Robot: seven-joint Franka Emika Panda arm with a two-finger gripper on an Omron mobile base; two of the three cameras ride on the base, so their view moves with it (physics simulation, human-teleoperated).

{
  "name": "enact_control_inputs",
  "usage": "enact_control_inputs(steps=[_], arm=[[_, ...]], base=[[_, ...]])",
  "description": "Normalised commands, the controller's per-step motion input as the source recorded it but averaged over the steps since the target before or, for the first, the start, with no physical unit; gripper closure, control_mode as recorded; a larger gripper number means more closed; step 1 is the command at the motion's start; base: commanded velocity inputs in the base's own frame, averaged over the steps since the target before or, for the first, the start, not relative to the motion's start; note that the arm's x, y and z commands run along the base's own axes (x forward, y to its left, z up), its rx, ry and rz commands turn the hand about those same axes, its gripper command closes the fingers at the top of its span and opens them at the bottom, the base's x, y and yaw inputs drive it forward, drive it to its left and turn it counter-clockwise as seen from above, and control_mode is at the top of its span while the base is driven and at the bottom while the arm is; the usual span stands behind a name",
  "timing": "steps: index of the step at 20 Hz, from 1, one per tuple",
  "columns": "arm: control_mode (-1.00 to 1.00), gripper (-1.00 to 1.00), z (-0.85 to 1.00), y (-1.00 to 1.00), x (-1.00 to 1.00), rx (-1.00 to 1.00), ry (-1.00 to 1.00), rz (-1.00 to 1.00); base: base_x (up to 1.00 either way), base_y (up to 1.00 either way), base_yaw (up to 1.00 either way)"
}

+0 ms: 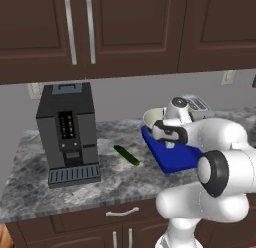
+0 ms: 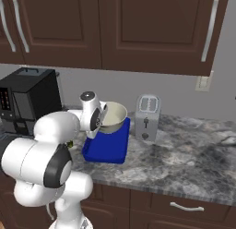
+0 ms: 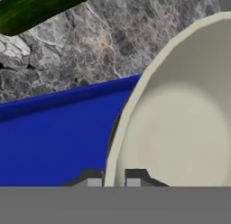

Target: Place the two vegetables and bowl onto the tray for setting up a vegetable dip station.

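Note:
The cream-white bowl (image 1: 151,117) (image 2: 113,116) (image 3: 189,128) is at the far end of the bright blue tray (image 1: 176,158) (image 2: 107,147) (image 3: 49,142). I cannot tell whether it rests on the tray or hangs just above it. My gripper (image 3: 113,181) (image 2: 102,118) is shut on the bowl's near rim, one fingertip inside the wall and one outside. A slim dark green cucumber (image 1: 126,155) (image 3: 38,8) lies on the marble counter to the left of the tray, apart from it.
A black coffee machine (image 1: 69,132) (image 2: 25,101) stands on the counter's left. A silver toaster (image 2: 147,116) (image 1: 197,105) stands right of the tray against the wall. Dark wall cabinets (image 1: 100,32) hang overhead. Bare counter (image 2: 184,149) stretches to the right.

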Motion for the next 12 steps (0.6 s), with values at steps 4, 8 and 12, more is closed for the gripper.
enact_control_inputs(steps=[4,8,12], arm=[[-1.00,1.00,-0.13,0.00,0.23,0.00,0.00,0.00],[-1.00,1.00,-0.15,0.00,0.23,0.00,0.00,0.00],[-1.00,1.00,-0.14,0.00,0.15,0.00,0.00,0.00]], base=[[0.00,0.00,0.00],[0.00,0.00,0.00],[0.00,0.00,0.00]])
